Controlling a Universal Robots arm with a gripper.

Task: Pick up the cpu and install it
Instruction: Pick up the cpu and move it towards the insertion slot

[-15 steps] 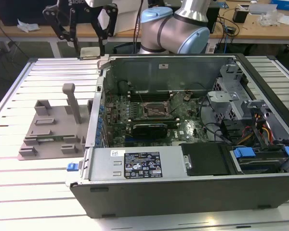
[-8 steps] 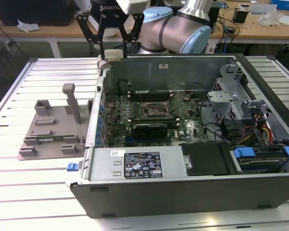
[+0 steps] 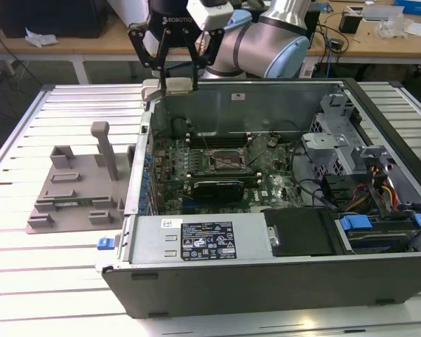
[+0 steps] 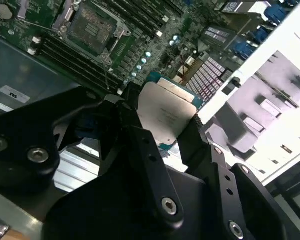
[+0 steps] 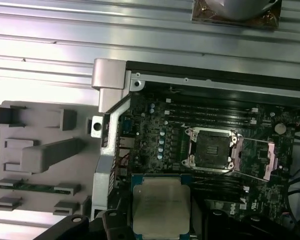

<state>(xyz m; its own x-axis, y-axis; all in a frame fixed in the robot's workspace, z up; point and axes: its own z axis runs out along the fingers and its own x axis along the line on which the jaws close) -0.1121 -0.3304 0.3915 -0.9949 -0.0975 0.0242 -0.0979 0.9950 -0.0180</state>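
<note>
The cpu (image 3: 179, 86), a flat square chip with a silver-grey top plate, is clamped between the black fingers of my gripper (image 3: 177, 76). It hangs above the back corner of the open computer case on the exterior view's left. Both wrist views show the cpu (image 4: 165, 112) (image 5: 160, 207) held by its edges, with the gripper (image 4: 162, 126) shut on it. The motherboard's socket (image 3: 228, 161) (image 5: 212, 150) (image 4: 92, 27) lies open with its metal frame swung aside, and nothing sits in it. In the exterior view the socket is below the held chip and toward the right.
A grey plastic tray (image 3: 77, 189) (image 5: 35, 155) with an upright post stands outside the case on the exterior view's left. The case wall (image 3: 144, 140) rises between the tray and the motherboard. Drive bays and cables (image 3: 365, 182) crowd the case on the right.
</note>
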